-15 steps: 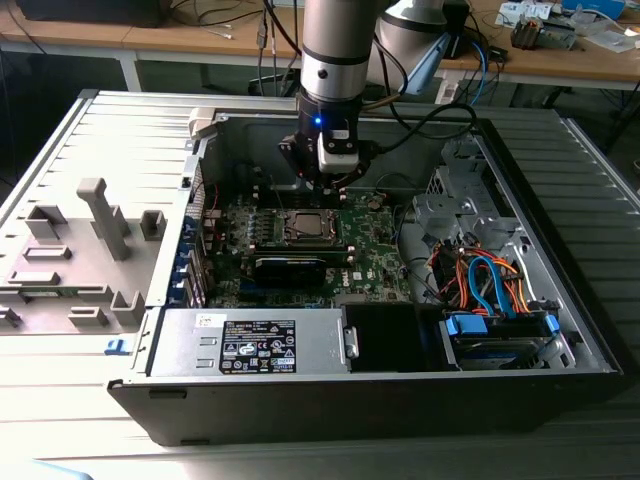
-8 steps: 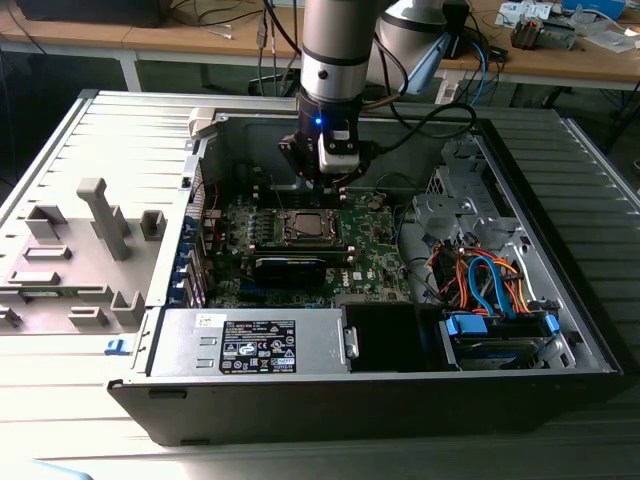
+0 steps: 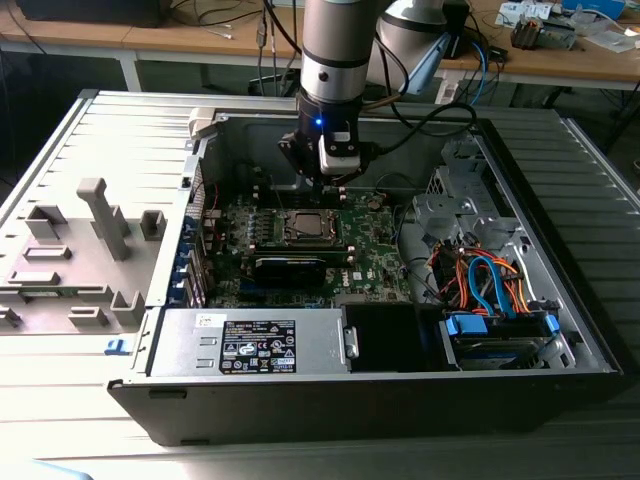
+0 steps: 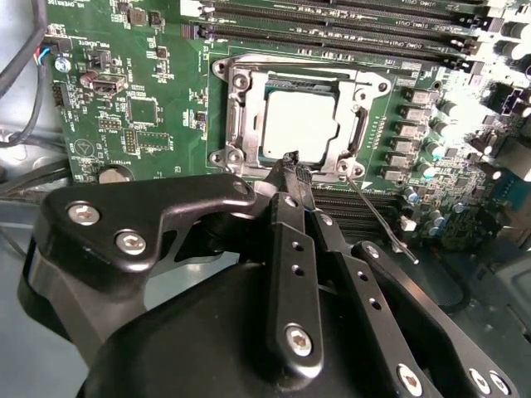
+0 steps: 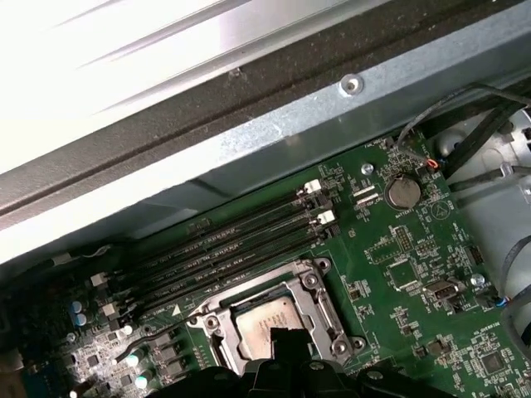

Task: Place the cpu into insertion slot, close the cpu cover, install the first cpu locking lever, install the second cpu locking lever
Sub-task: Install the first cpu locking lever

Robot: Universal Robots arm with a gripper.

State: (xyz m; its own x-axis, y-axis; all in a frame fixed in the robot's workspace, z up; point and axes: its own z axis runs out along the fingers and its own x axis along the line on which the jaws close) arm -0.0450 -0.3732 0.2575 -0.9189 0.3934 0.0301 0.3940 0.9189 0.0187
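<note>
Gripper (image 4: pixel 292 166) with fingers pressed together, clenched on nothing, tips hovering just over the near edge of the cover (image 4: pixel 236 124). Directly beyond the tips, cpu (image 4: pixel 300 124) seated flat in the slot (image 4: pixel 369 83), pale face showing through the cover's square window, cover lying down over it. Beside the fingers, a thin lever (image 4: pixel 377 217) slanting away from the socket corner across the board (image 4: pixel 149 91), apparently not latched. In the first wrist view, same tips (image 5: pixel 278 348) over the cpu (image 5: pixel 261 319), framed by the cover (image 5: pixel 319 311); past the socket, four long black memory slots (image 5: pixel 224 249), then a coin cell (image 5: pixel 402 192), then the grey case wall (image 5: pixel 274 133). In the exterior view, gripper (image 3: pixel 322 178) hanging at the far edge of the socket (image 3: pixel 308 226) inside the open case (image 3: pixel 560 300), arm (image 3: pixel 338 50) rising above it.
</note>
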